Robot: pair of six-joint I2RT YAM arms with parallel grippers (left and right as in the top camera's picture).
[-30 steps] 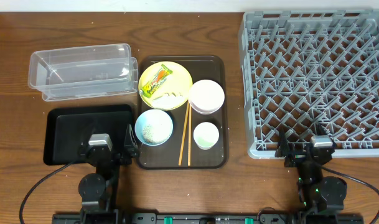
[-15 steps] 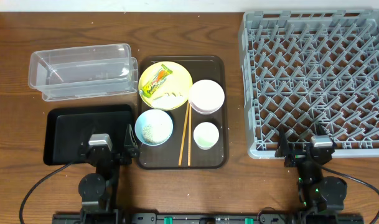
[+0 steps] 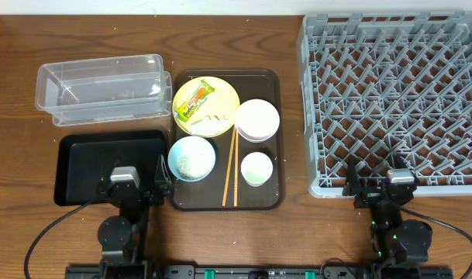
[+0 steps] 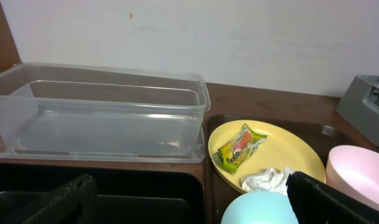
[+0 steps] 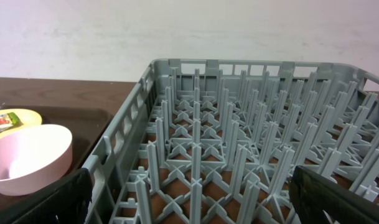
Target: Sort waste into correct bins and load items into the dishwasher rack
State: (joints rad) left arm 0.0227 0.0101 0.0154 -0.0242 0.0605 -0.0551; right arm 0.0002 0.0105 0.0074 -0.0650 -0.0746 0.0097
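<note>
Overhead, I am seeing the left arm (image 3: 124, 203) and the right arm (image 3: 397, 209) sitting at the near edge of the desk (image 3: 291, 232). The left jaws are standing wide open over the near right corner of the black tray (image 3: 80, 159). The right jaws are also gaping open at the near edge of the dishwasher rack (image 3: 394, 101), gripping nothing. The clear tub (image 3: 100, 89) is lying just behind the black tray. On the brown serving tray (image 3: 197, 195), the yellow plate (image 3: 224, 93) is carrying the snack wrapper (image 3: 195, 102) and paper scraps (image 3: 210, 122). The blue bowl (image 3: 175, 151) is holding rice grains (image 3: 191, 161). The white bowl (image 3: 257, 119) is touching the plate's right edge, the small cup (image 3: 256, 168) is sitting nearer me, and the chopsticks (image 3: 230, 167) are lying between the blue bowl and the cup.
</note>
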